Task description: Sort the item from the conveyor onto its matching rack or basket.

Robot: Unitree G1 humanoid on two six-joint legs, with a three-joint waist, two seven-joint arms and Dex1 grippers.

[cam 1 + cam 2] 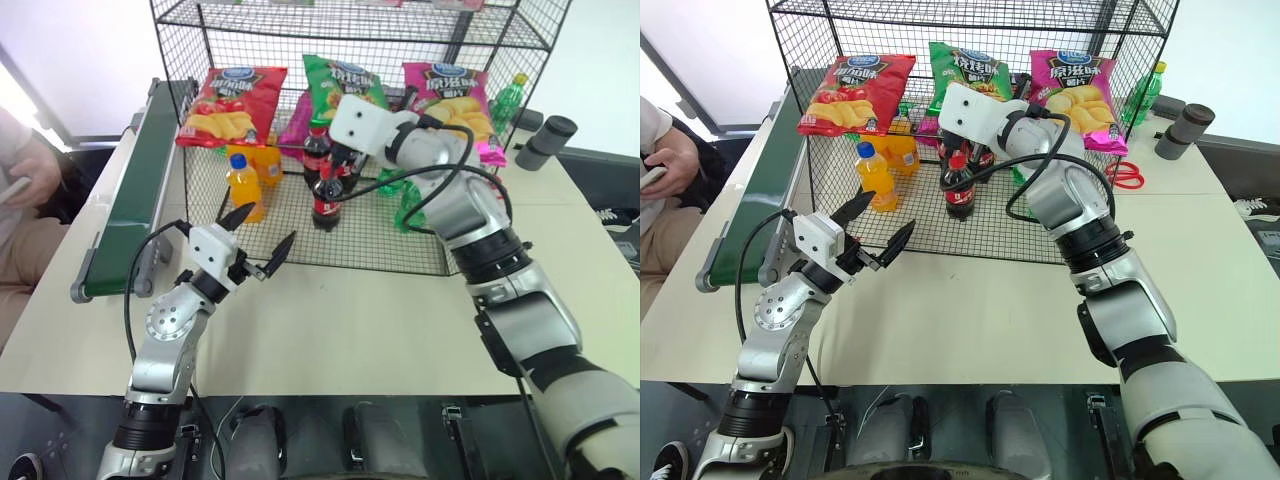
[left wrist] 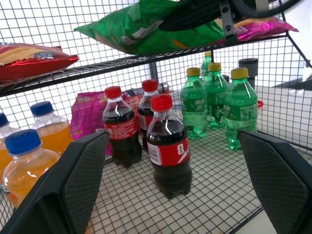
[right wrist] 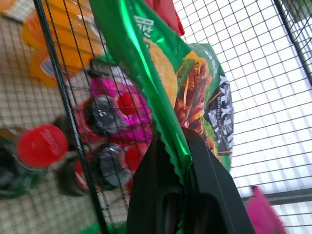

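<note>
The item, a shiny green chip bag (image 1: pixel 335 85), lies on the middle tier of the black wire rack (image 1: pixel 360 250), between a red bag and a pink one. My right gripper (image 3: pixel 175 142) reaches into the rack and is shut on the bag's near edge; the wrist view shows the foil pinched between both fingers. The bag also appears from below, on the wire shelf (image 2: pixel 151 27). My left gripper (image 1: pixel 265 228) hovers open and empty in front of the rack's bottom tier. Along the table's left side runs the dark-green conveyor (image 1: pixel 140 170), with nothing on the visible belt.
A red chip bag (image 1: pixel 232 105) and a pink chip bag (image 1: pixel 450 95) flank the green one. Cola bottles (image 1: pixel 325 190), orange bottles (image 1: pixel 243 185) and green soda bottles (image 2: pixel 214 102) stand on the bottom tier. A person (image 1: pixel 25 190) sits at left. Red scissors (image 1: pixel 1125 175) lie right.
</note>
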